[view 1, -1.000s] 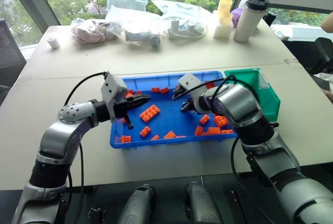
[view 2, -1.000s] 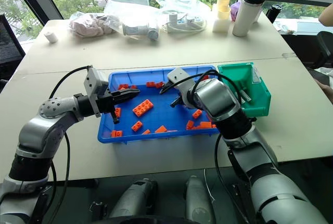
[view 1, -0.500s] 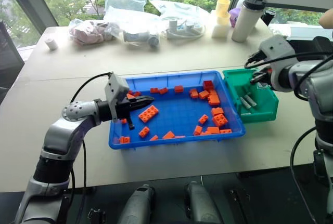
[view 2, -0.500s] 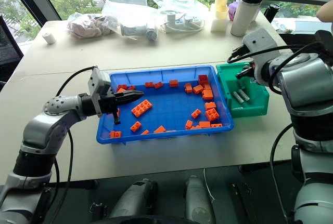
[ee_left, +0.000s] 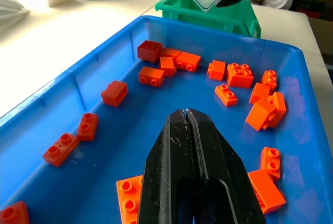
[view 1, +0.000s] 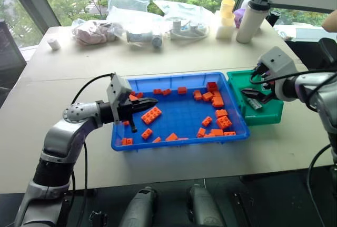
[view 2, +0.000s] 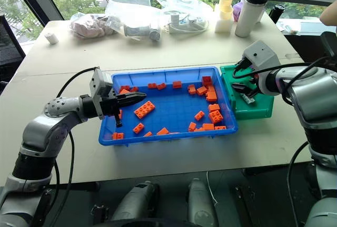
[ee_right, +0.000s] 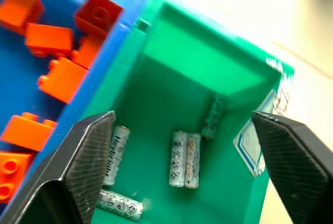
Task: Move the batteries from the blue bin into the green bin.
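Batteries are now lying loose on the green bin floor, five counted, since the right tool, a second ago over the blue bin with fingers together, is hovering above the green bin with fingers spread and empty. Transfer is looking done: blue bin is holding only orange bricks. Left tool is hanging pinched together, empty, over it.
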